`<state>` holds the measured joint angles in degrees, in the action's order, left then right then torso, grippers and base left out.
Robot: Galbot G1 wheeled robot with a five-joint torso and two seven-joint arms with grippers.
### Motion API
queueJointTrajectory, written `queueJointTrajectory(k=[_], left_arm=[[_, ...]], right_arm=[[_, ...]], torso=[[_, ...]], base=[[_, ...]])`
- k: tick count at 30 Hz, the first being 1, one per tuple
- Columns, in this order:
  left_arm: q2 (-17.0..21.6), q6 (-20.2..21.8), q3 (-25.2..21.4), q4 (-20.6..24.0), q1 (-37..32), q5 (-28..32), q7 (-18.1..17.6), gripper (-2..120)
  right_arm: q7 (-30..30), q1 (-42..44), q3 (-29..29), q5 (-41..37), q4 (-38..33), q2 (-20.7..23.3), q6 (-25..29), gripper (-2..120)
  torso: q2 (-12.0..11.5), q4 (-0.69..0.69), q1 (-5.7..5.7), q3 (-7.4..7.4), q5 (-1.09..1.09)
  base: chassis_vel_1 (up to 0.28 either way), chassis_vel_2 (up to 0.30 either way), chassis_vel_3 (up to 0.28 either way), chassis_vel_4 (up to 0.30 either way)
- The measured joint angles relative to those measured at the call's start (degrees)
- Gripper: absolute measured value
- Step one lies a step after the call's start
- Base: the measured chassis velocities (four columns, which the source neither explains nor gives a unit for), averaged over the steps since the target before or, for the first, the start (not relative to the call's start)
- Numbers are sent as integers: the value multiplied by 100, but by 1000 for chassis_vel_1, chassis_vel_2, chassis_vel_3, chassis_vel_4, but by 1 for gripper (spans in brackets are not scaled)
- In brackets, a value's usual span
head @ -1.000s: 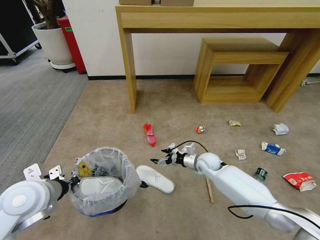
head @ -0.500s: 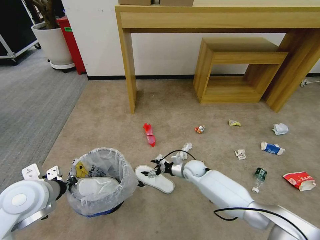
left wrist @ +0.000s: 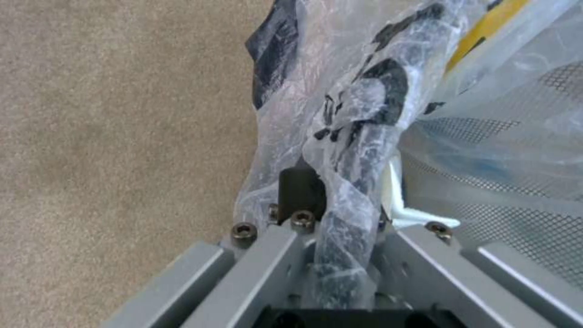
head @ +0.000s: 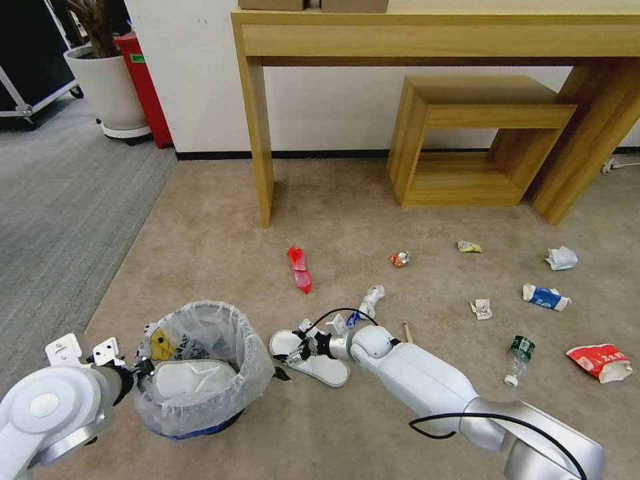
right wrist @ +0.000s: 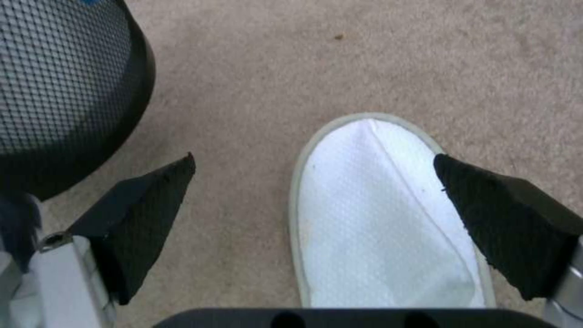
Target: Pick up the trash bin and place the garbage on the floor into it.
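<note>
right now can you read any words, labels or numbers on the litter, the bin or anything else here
None can be read.
Bin liner: black print, too crumpled to read.
Yellow wrapper in the bin: dark mark, illegible.
Red wrapper: white marks, too small.
Blue-white carton: print too small.
Bottle green label: too small.
Red box by the plant: green sticker, blurred.

Office-like room: grey ribbed carpet (head: 60,200), wooden console table (head: 427,33), potted plant (head: 100,73), black flight case (head: 30,60).
</note>
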<state>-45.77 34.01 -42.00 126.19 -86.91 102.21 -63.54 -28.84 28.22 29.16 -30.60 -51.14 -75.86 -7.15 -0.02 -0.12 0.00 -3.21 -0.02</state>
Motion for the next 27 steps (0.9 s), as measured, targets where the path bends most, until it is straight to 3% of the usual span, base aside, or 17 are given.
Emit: queueJointTrajectory(k=[10, 27], left_arm=[[1, 0, 25, -8, -72, -99, 22, 0], [-150, 10, 90, 39, -200, -347, 122, 0]], right_arm=[[38, -19, -201, 213, 685, -256, 222, 100], [22, 28, -225, 348, 1177, -478, 352, 100]], torso=[[0, 0, 0, 0, 0], [0, 0, 0, 0, 0]], base=[[0, 0, 0, 0], [0, 0, 0, 0]])
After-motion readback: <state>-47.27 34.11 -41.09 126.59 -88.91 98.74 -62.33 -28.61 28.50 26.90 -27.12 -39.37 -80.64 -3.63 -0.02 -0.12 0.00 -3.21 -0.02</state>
